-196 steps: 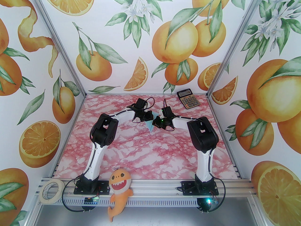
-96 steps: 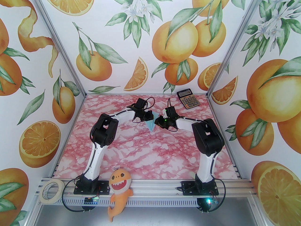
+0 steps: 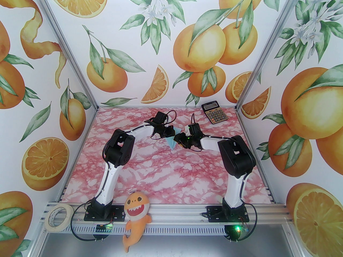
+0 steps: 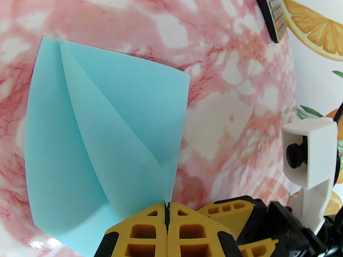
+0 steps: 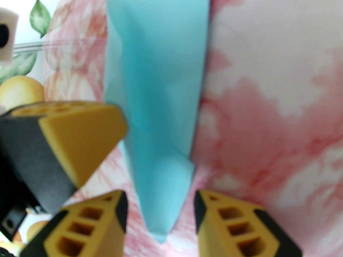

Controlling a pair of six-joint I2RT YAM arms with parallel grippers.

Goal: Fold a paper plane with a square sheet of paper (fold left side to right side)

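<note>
Top external: fixed high behind arm bases [image 3: 99, 210], facing forward and down across table [image 3: 160, 175]; far off, whole workspace in frame.
Left wrist: set behind left gripper [image 4: 167, 203], looking out past fingertips; very near blue paper [image 4: 93, 143] just ahead of tips.
Right wrist: set behind right gripper [image 5: 160, 194], looking past fingertips; equally near, blurred.
Shared by all three: blue paper. Opposite gripper at edge of each wrist view.

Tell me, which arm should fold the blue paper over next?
Likely the left: the left gripper is shut on the blue paper, its flap lifted. The right gripper is open, holding nothing.
</note>
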